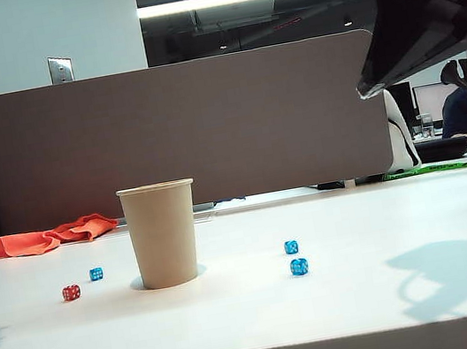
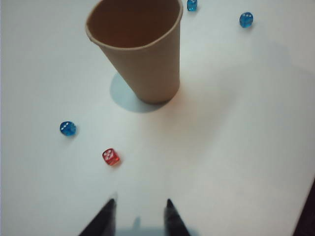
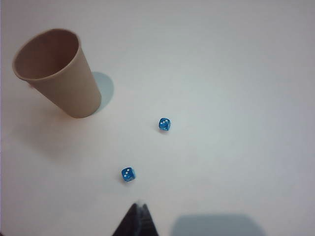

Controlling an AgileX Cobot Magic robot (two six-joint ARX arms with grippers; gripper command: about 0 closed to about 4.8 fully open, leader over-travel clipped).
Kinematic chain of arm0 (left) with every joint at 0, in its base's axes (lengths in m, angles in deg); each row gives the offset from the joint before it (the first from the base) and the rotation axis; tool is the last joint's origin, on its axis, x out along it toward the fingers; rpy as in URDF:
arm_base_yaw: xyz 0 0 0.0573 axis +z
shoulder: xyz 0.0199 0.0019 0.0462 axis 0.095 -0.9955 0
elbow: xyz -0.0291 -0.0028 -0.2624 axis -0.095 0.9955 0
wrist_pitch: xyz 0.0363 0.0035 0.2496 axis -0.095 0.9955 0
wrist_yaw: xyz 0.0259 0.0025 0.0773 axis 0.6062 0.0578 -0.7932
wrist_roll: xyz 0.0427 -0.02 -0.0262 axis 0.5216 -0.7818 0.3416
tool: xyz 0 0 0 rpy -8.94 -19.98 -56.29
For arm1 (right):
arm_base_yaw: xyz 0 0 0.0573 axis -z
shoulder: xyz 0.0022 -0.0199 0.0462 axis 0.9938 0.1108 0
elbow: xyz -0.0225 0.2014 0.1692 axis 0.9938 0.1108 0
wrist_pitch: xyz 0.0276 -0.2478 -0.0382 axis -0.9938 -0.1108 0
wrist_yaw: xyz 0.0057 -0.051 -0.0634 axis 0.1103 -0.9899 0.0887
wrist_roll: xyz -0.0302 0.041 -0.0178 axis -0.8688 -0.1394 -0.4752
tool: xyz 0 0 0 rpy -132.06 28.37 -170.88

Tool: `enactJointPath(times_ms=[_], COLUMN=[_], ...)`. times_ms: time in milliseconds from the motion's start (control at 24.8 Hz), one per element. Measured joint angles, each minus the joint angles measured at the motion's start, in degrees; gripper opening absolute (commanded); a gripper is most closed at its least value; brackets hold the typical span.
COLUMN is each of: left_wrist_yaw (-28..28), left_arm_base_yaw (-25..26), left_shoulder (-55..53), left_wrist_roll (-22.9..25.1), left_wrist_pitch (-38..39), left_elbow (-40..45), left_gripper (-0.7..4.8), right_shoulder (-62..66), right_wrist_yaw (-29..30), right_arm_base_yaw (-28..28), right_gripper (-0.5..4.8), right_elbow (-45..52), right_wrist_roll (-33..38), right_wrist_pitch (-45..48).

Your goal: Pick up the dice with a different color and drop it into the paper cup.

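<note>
The red die (image 1: 71,292) (image 2: 110,157) lies on the white table left of the tan paper cup (image 1: 162,234) (image 2: 140,46) (image 3: 56,71), which stands upright. In the left wrist view my left gripper (image 2: 140,202) hovers open above the table, a short way from the red die, with nothing between its fingers. My right gripper (image 3: 139,205) is shut and empty, hanging above the table near a blue die (image 3: 128,174). In the exterior view the right arm's dark body (image 1: 420,0) shows at the upper right; the left gripper is at the far left edge of that view.
One blue die (image 1: 96,274) (image 2: 68,129) sits close to the red one. Two more blue dice (image 1: 291,246) (image 1: 299,266) lie right of the cup. An orange cloth (image 1: 42,238) lies at the back left, before a grey partition (image 1: 207,125).
</note>
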Motion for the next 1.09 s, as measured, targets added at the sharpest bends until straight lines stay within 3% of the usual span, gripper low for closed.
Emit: enactJointPath(times_ms=[282, 524, 644, 967, 1087], left_wrist_yaw=[3.08, 2.95, -0.09, -5.31, -5.57], left_arm_base_yaw=[-0.02, -3.61, -6.47, -6.71, -6.71], left_shoulder=[-5.62, -10.32, -11.76, -13.07, -14.69], left_wrist_roll=[-0.07, -0.04, -0.02, -0.20, -6.91], left_wrist_pitch=[-3.37, -7.54, -11.04, -14.27, -16.50], left_elbow=[0.00, -0.02, -0.02, -0.02, -0.02], left_gripper=[1.31, 1.31, 1.31, 1.31, 1.31], right_shoulder=[0.00, 0.00, 0.00, 0.02, 0.02], right_wrist_yaw=[0.00, 0.00, 0.00, 0.02, 0.00], right_arm_base_yaw=[0.00, 0.00, 0.00, 0.00, 0.00], right_gripper=[-0.01, -0.01, -0.01, -0.01, -0.01], right_elbow=[0.00, 0.00, 0.00, 0.00, 0.00], right_wrist_roll=[0.00, 0.00, 0.00, 0.00, 0.00], right_wrist_pitch=[0.00, 0.00, -0.02, -0.07, -0.07])
